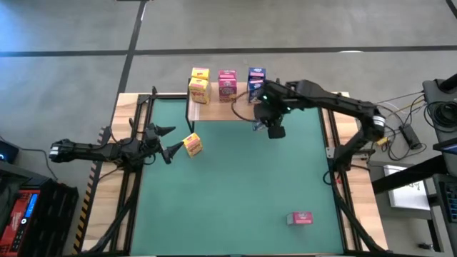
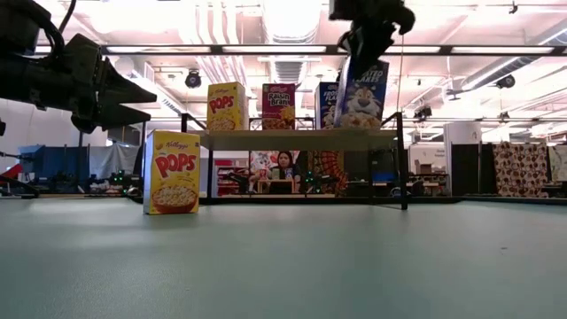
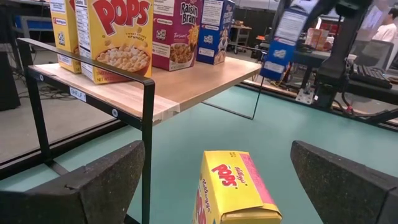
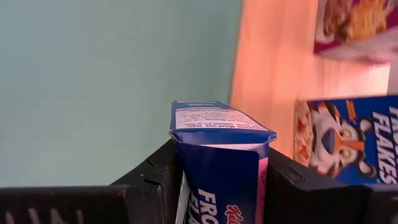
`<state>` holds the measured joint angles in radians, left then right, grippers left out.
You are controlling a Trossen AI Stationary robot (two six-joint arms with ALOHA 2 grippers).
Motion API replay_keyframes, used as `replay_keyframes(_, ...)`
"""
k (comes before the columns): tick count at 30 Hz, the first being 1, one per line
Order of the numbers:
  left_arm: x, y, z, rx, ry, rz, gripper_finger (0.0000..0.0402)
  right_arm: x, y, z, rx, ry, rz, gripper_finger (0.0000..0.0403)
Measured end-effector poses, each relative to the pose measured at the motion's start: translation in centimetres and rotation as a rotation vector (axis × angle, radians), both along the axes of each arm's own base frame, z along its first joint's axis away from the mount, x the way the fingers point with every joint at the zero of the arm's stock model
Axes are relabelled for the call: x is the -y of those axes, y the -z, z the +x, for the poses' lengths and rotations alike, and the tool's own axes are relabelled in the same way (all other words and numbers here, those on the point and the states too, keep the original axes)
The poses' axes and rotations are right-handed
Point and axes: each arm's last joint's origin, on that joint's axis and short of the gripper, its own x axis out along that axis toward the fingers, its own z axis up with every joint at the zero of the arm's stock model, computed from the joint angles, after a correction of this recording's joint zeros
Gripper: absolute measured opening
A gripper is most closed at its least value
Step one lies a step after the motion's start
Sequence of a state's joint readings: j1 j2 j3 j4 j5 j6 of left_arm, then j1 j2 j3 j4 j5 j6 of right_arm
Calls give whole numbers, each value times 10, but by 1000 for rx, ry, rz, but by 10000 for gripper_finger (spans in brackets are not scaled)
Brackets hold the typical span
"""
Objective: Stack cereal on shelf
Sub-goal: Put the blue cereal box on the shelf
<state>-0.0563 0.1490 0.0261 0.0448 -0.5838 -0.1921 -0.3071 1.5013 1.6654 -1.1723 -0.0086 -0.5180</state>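
Above the green tabletop (image 1: 235,185), a blue Frosted Flakes box (image 4: 221,165) is pinched by the right end effector (image 1: 269,123) beside the shelf (image 2: 301,139), while the left end effector (image 1: 169,140) is spread just short of an upright Pops box (image 1: 193,145).

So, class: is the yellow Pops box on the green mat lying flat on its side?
No, the yellow Pops box stands upright on the mat.

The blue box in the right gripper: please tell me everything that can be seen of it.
The blue box is a small cardboard Frosted Flakes carton, with a white nutrition panel on one narrow side and a pink edge. The right gripper is shut on it, one dark finger on each broad face. It hangs in the air, slightly tilted, by the shelf and touches nothing else. Another blue box already stands on the board close by.
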Motion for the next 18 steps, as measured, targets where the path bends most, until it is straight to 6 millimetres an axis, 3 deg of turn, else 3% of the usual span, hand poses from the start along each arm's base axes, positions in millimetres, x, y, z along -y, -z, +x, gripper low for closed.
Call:
replay_keyframes(10,0,0,0,0,0,0,387,38,-9,18,-78,33,101,139)
replay_keyframes(18,0,0,0,0,0,0,387,44,-19,21,-97,12,103,139)
